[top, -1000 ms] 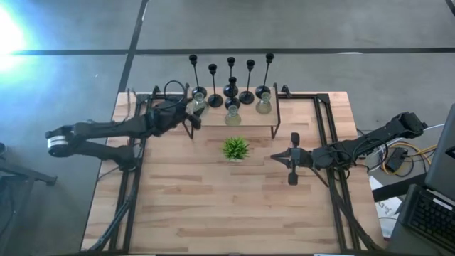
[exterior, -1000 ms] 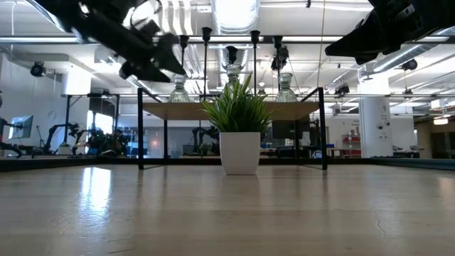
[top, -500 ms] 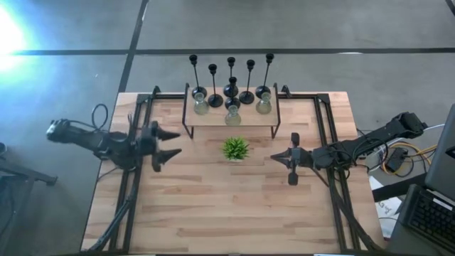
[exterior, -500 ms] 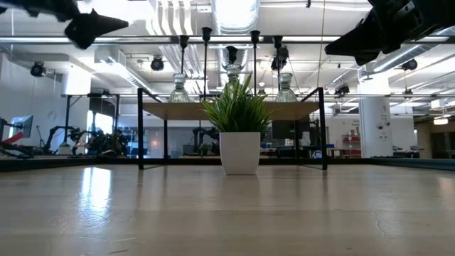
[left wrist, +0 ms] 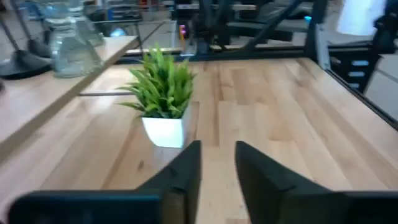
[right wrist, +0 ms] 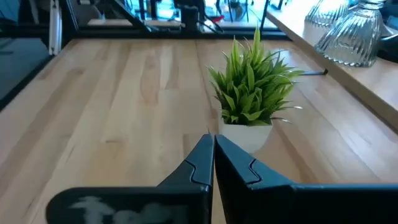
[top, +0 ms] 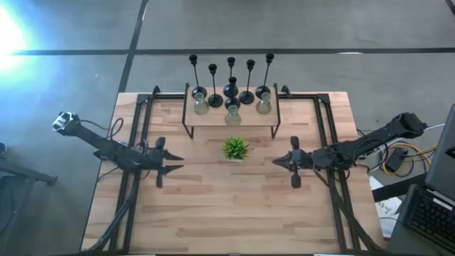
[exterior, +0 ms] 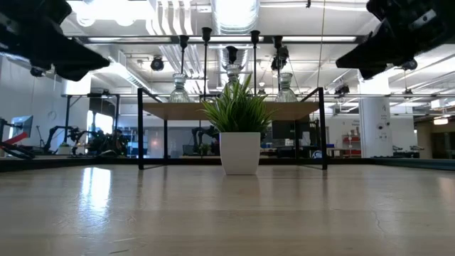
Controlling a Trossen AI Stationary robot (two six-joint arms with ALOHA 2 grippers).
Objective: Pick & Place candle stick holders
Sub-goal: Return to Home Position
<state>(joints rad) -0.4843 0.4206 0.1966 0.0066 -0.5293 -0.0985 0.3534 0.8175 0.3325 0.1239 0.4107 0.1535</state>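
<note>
either side of the plant (top: 235,148), left gripper (top: 179,162) level, jaws narrowly apart; right gripper (top: 277,161) jaws together

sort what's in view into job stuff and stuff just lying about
Job: six black candle stick holders and three glass candle holders, all on the shelf; left hand open, right hand shut, both empty.
Lying about: potted plant, in front of the shelf, between the hands.
</note>
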